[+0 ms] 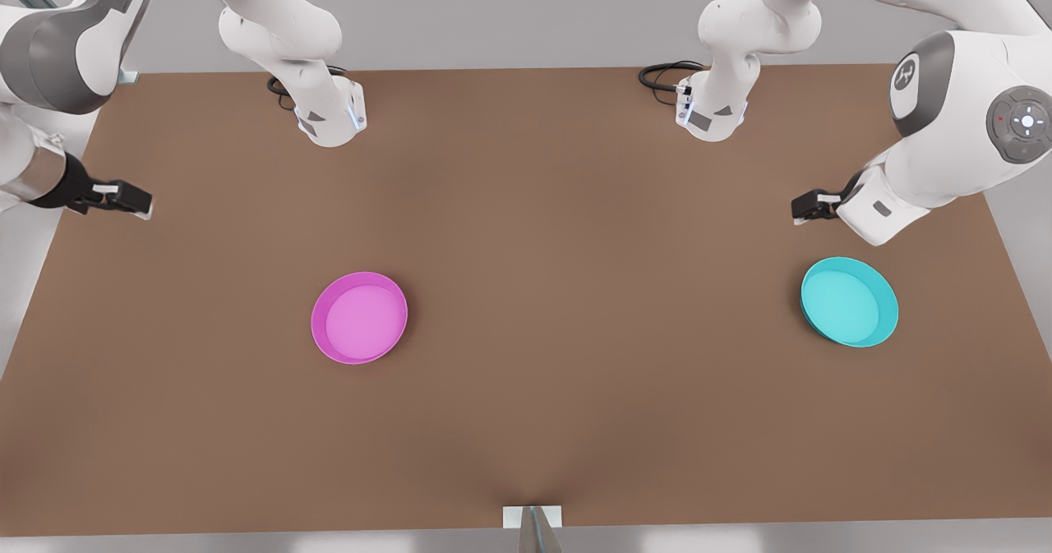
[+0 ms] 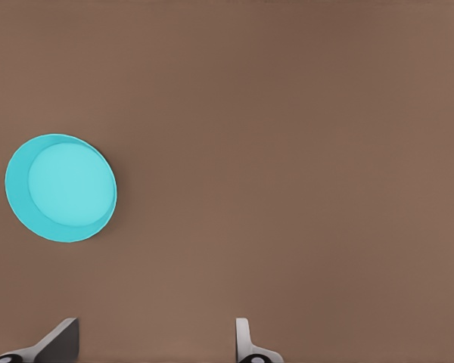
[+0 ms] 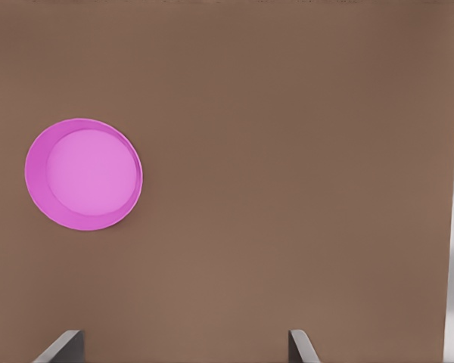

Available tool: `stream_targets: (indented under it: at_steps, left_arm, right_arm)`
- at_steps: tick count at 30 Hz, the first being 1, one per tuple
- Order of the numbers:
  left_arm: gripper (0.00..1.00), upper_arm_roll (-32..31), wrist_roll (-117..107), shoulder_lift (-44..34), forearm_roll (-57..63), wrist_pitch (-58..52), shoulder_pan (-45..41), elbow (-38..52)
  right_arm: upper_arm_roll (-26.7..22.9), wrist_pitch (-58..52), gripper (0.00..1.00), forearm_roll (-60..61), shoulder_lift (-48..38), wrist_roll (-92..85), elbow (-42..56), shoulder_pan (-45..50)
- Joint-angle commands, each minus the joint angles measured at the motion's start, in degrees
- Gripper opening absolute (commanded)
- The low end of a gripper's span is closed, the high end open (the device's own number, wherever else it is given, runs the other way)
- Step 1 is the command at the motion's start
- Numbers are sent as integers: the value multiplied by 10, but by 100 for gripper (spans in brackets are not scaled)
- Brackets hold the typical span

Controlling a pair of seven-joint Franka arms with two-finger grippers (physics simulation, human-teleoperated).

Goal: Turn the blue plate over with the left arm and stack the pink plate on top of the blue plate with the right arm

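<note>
The round, shallow cyan-turquoise plastic plate (image 1: pixel 849 302) sits rim-up at the front view's right of the brown worktop (image 1: pixel 575 290), the magenta-pink plastic plate (image 1: pixel 359 317) well apart to its left. Above each, the left gripper (image 2: pixel 157 340) and right gripper (image 3: pixel 183 346) hover, fingers apart. Both dishes look light, stiff and slick; the low rim seems the only hold.

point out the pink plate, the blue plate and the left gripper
round magenta-pink plastic plate (image 1: pixel 359 318), front view, on its lighter inside base
round cyan plastic plate (image 1: pixel 849 302), front view, inside base
left gripper (image 1: pixel 809 207), front view, fingertips
</note>
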Motion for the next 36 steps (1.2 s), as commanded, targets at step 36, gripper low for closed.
stream_targets:
  at_steps: [36]
  left_arm:
    - [67, 138, 683, 353, -216, 391, 301, -114]
  right_arm:
    - [-3, 36, 100, 0, 3, -13, -4, 1]
